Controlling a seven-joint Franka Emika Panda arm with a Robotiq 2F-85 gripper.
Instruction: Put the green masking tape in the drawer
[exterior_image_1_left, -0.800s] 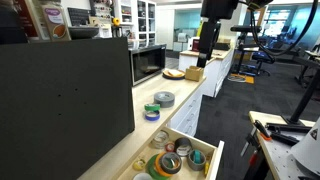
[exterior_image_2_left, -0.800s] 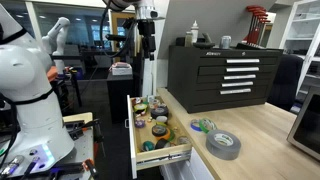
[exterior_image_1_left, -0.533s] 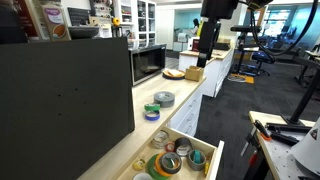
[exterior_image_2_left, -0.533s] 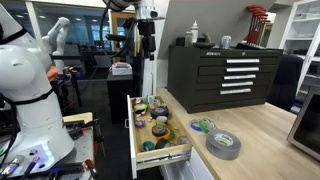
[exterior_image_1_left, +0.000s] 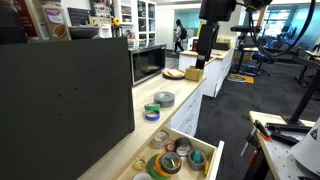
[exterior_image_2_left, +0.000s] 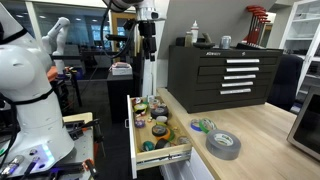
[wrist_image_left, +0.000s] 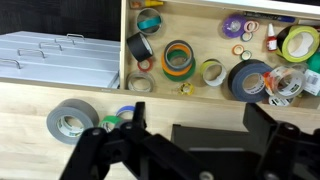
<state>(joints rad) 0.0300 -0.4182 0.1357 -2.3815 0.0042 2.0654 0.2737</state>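
1. The tool (exterior_image_2_left: 147, 48) hangs high above the open drawer (exterior_image_2_left: 165, 156), well apart from everything on the worktop (exterior_image_2_left: 265, 135).
2. In the wrist view its fingers (wrist_image_left: 130, 128) stand wide apart with nothing between them, so the tool is open and empty.
3. The green masking tape (wrist_image_left: 110, 123) lies flat on the worktop, outside the drawer and near its edge. One finger partly hides it.
4. It is just beside a grey tape roll (wrist_image_left: 70, 120), with a blue roll (wrist_image_left: 126, 111) right against it. I cannot tell whether the two are stacked.
5. The drawer is pulled out and holds many tape rolls, among them a green-and-orange roll (wrist_image_left: 178, 58) and a dark roll (wrist_image_left: 248, 78).
6. In an exterior view, a black tool chest (exterior_image_2_left: 225, 75) stands on the worktop behind the tapes.
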